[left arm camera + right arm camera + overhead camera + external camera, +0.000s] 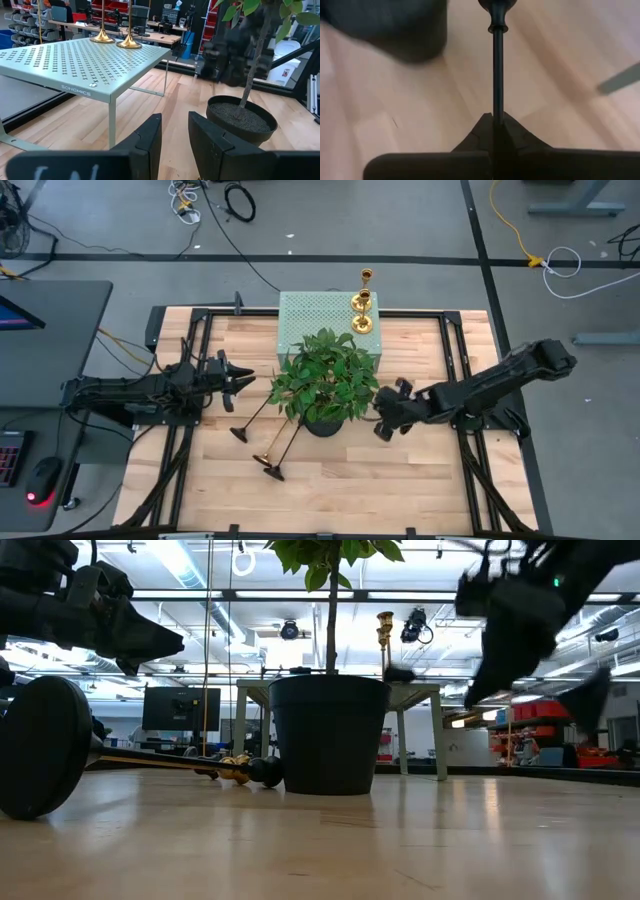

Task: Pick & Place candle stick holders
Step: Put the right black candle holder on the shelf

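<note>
Two gold candlesticks [362, 302] stand upright on their bases on the pale green perforated box [325, 325]. Three more lie on the table left of the plant pot: a black one [255, 418], a gold one [272, 442] and a black one [283, 455]. My right gripper [383, 425], just right of the pot [325, 423], is shut on another black candlestick [497, 60]. My left gripper [240, 377] is open and empty, left of the leafy plant [325, 375], with its fingers [150, 135] pointing toward the box and pot. My right gripper pinches the black candlestick's thin stem [497, 102] between its two fingers. The stem runs on forward past the fingertips, along the fingers, to a knobbed end [497, 12]. That end hangs over the table, clear of it. The gripper hides the other end.
The potted plant stands mid-table between the two arms, and its leaves overhang the box's near edge. The box [75, 60] stands on thin legs at the far side. In the low view a lying candlestick's round black base [40, 745] is close at the left.
</note>
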You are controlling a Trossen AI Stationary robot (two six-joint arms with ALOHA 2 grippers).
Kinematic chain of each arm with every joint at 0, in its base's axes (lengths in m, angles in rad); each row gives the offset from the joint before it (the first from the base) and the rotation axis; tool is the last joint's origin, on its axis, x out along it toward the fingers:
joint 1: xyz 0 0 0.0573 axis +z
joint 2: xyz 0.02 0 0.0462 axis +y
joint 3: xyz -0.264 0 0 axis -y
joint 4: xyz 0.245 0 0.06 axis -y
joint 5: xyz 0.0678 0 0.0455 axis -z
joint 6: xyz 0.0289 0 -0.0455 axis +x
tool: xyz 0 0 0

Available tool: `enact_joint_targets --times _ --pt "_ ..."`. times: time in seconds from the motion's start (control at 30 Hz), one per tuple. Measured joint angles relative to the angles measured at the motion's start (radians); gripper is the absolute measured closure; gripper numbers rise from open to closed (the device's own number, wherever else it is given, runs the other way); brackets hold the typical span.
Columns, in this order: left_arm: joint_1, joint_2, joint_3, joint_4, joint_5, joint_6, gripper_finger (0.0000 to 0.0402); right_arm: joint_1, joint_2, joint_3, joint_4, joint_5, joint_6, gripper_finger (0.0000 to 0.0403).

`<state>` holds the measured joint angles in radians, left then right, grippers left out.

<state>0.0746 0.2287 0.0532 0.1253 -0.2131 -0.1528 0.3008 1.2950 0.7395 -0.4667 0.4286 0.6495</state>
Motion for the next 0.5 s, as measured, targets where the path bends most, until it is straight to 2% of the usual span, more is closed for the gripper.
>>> enact_joint_targets --times 0.27,0.5 --pt "0.0 0.0 -0.001 0.087 0.0 0.004 0.0303 -0.039 -0.168 0.0 0.018 0.214 -0.042 0.0401" --pt "0.0 0.0 -0.001 0.199 -0.044 0.008 0.0303 -0.085 -0.228 0.0 0.093 0.289 -0.141 0.0401"
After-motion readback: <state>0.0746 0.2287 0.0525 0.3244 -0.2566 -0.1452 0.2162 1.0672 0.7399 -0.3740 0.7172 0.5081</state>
